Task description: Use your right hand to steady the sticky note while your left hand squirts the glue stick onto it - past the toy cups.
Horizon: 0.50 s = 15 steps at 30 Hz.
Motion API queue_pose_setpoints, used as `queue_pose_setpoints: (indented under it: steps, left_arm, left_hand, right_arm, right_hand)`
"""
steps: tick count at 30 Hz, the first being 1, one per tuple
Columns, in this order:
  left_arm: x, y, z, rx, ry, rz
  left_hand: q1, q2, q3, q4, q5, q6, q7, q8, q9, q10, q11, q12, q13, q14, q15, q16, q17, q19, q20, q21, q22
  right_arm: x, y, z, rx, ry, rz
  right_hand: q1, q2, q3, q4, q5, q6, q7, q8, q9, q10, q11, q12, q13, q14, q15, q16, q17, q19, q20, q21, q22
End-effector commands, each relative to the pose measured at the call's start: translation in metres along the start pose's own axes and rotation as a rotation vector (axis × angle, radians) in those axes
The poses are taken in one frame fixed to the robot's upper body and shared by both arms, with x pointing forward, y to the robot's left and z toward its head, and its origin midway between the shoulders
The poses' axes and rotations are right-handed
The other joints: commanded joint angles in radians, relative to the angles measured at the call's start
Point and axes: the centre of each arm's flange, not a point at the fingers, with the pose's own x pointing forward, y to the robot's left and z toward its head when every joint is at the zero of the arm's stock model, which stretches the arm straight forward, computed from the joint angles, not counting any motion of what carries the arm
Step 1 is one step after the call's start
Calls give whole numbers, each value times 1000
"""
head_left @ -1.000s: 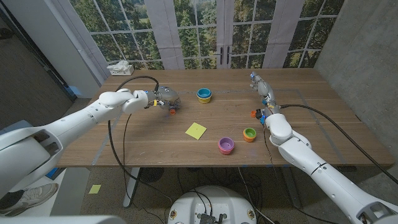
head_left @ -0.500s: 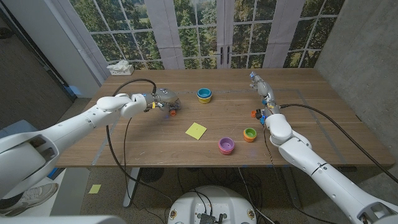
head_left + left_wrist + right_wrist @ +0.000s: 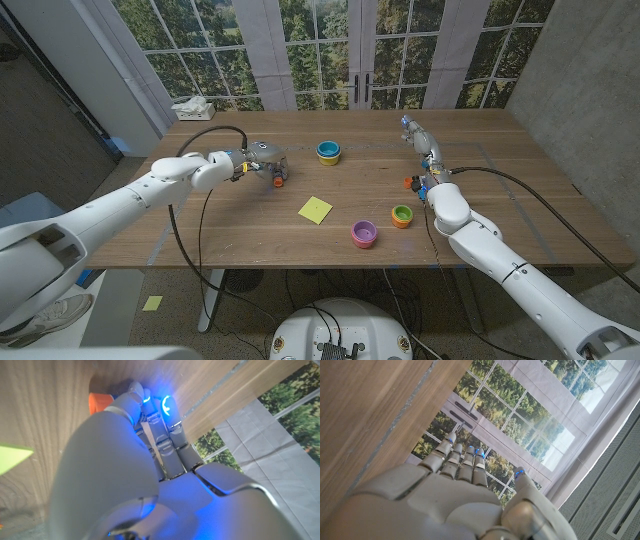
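Head view shows the left robot hand (image 3: 262, 158) at the worktop's (image 3: 240, 225) far left part, its fingers curled down over the orange-capped glue stick (image 3: 277, 179); whether it truly grips the stick or only covers it, I cannot tell. In the left wrist view the glue stick's orange cap (image 3: 98, 403) peeks out just beside the fingertips (image 3: 136, 396) of that robot hand. The right robot hand (image 3: 421, 142) stands on its edge, fingers straight and pressed together, holding nothing, well apart from the yellow sticky note (image 3: 315, 209). The note lies between the two robot hands, nearer the robot than the left one, with the pink cup (image 3: 363, 234) and green cup (image 3: 401, 215) on its right-hand side and the blue cup (image 3: 328, 152) beyond it. The step in hand seems to be lifting the stick: make sure of a grip on its body, lift clear, then carry it past the blue cup. Compared with the frame a second ago, the left forearm has swung in and the robot hand has risen slightly; the right robot hand, note and cups are unchanged.
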Motion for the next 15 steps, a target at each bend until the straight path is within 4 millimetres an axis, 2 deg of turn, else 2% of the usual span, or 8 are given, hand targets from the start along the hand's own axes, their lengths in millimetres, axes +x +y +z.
queue_pose_setpoints:
  steps: [1, 10, 15]
  left_arm:
    - [-8, 27, -8, -84, 79, 105]
    - [-11, 38, -8, -197, 113, 117]
    - [-15, 44, -7, -258, 120, 116]
  left_hand:
    - [5, 16, 6, 7, 11, 48, 51, -1, 4, 135, -16, 49, 126, 90, -107, -8, 0, 5, -137, 2, 2]
    - [3, 16, 7, 7, 17, 51, 54, -5, 5, 135, -15, 51, 137, 96, -107, -15, 1, 5, -137, 1, 1]
    - [3, 16, 8, 6, 19, 51, 54, -7, 6, 136, -17, 50, 139, 98, -107, -20, 1, 6, -137, 0, 0]
  right_arm:
    - [-3, -1, 1, -14, 2, 6]
    - [-11, -3, 3, -41, 17, 12]
    - [-17, -4, 4, -53, 28, 15]
  right_hand:
    - [2, 7, 4, -5, -1, 10, 0, 3, 2, 6, -3, 3, 1, 11, -10, 1, -1, 6, -6, -5, 5]
    - [4, 9, 5, -8, 0, 18, 2, 6, 2, 10, -4, 4, 1, 11, -14, 0, -3, 6, -9, -7, 5]
    - [38, 30, 28, -30, 4, 27, -1, 8, 2, 11, -8, 3, 1, 11, -21, -4, -12, 6, -16, -10, 5]
